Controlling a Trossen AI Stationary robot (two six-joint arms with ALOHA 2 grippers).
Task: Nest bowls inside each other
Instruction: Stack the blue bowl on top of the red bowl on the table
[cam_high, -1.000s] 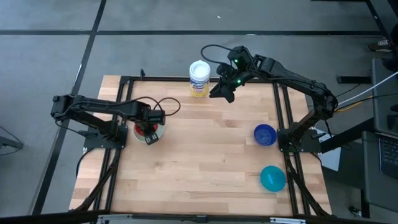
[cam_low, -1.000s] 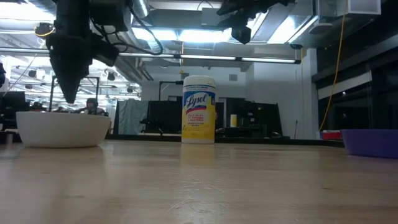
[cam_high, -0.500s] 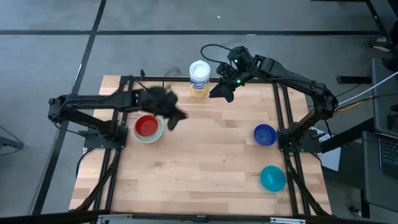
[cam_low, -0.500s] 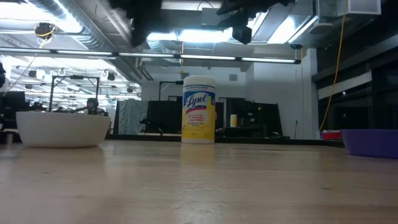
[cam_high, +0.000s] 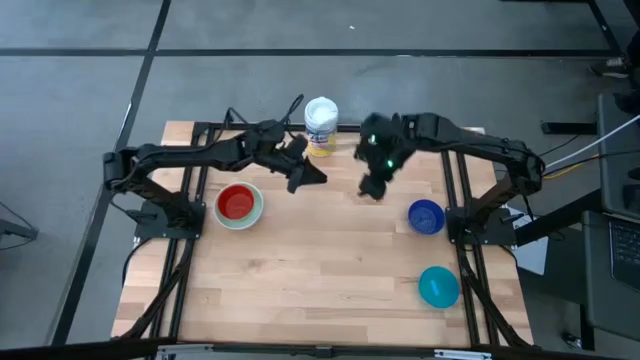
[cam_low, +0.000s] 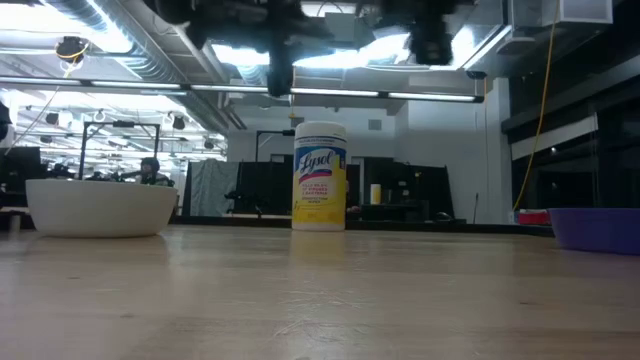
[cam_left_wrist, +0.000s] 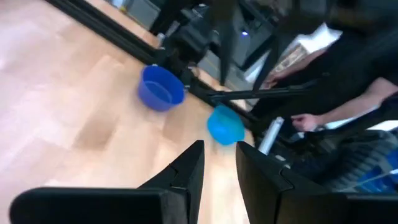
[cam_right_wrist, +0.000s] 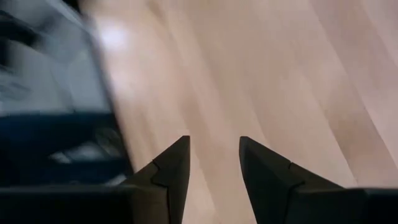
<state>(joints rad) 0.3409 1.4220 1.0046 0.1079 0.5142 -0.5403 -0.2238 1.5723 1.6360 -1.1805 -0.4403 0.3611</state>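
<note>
Wooden table (cam_high: 320, 260), red bowl (cam_high: 237, 203) inside a larger pale one, both blurred empty pincers (cam_high: 308, 176) (cam_high: 372, 187) slightly spread.

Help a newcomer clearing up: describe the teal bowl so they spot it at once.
On the wooden table, look along the right arm's side. The teal bowl sits alone there, nearer the front edge than the dark blue bowl; it is the lighter, greener blue.

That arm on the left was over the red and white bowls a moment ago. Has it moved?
Yes. In the high view the left gripper has left the red bowl and swung toward the table's middle, now empty beside the canister.
</note>
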